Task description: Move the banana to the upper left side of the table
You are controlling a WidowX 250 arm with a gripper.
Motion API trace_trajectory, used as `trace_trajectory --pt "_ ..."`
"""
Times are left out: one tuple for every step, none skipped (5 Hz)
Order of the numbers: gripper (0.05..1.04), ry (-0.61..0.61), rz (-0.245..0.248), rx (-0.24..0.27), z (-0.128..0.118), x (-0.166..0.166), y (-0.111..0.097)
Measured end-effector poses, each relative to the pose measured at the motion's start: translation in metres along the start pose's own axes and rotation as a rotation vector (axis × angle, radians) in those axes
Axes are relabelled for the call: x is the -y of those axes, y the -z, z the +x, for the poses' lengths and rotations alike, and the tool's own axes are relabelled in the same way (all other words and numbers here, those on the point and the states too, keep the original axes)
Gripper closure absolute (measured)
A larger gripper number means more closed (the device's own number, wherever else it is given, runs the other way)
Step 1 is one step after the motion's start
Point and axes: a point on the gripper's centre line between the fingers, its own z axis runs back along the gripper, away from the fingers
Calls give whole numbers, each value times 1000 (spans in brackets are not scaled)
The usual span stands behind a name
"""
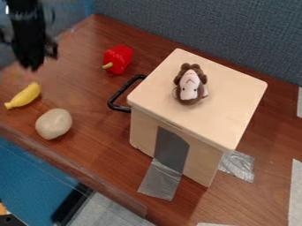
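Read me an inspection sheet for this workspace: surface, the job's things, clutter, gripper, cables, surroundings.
Surface: brown wood-look table, with grey tape at the foot of the wooden box.
Job's things: yellow banana lying on the table at the left of the view.
Clutter: pale potato-like lump near the banana, not touching it; red pepper farther back; brown-and-white toy animal on top of the box; black handle at the box's side.
Gripper: black gripper at the upper left; open or shut, cannot tell.
Cables: nothing seen.
Surroundings: blue-grey partition behind the table.
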Motion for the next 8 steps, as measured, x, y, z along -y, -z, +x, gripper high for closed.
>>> trace_trajectory --pt "1007 -10 -27 13 26 0 5" --pt "855 7 -39 18 30 12 4" --pt "590 14 -40 -27 10 23 2" --pt "287 8 -53 -38 -5 25 -1" --pt "78 6 -74 -69 -20 27 3" --pt "79 10 -75 -80 -23 28 5" --pt "84 20 -80 -110 -27 29 15" --pt "84 34 -77 -157 -39 30 25"
